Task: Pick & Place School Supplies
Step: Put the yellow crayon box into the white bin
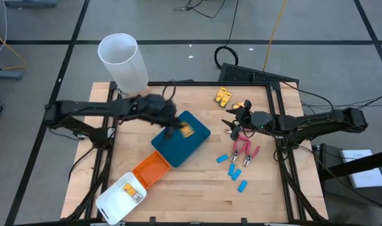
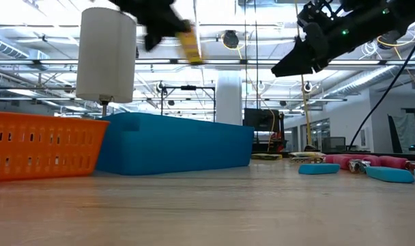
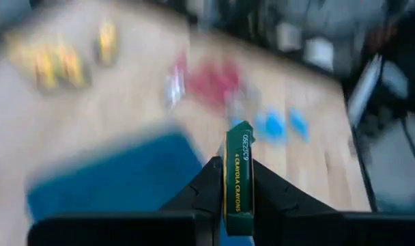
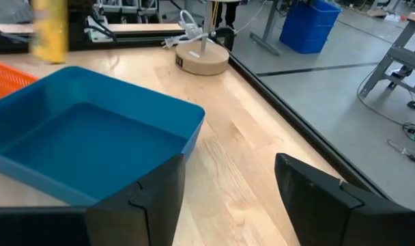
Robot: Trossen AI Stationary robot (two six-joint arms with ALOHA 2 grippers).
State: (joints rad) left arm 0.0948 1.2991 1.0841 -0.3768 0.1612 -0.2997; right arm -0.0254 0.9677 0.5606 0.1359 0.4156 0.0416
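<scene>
We see the desk (image 1: 197,188) carrying a teal tray (image 1: 178,147), an orange tray (image 1: 152,169) and a white tray (image 1: 119,199) in a diagonal row, with a tall white cylinder (image 1: 123,61) at the far left corner. Our left tool (image 1: 178,127) hangs over the teal tray, clamped on a crayon box (image 3: 239,174), a yellow and green pack held on its narrow edge with its long axis running forward between the fingers; the tray lies straight below it, but the arm is moving fast, so we judge the coming move to be a carry on past it. Our right tool (image 4: 228,198) stands open and empty above the desk's right side, the nearer arm to the pink scissors (image 1: 244,149) and blue pieces (image 1: 235,171) beneath it and to the yellow boxes (image 1: 223,95) beyond. How high the box sits above the tray floor is hard to make out, and the left wrist view blurs everything past the fingers.
</scene>
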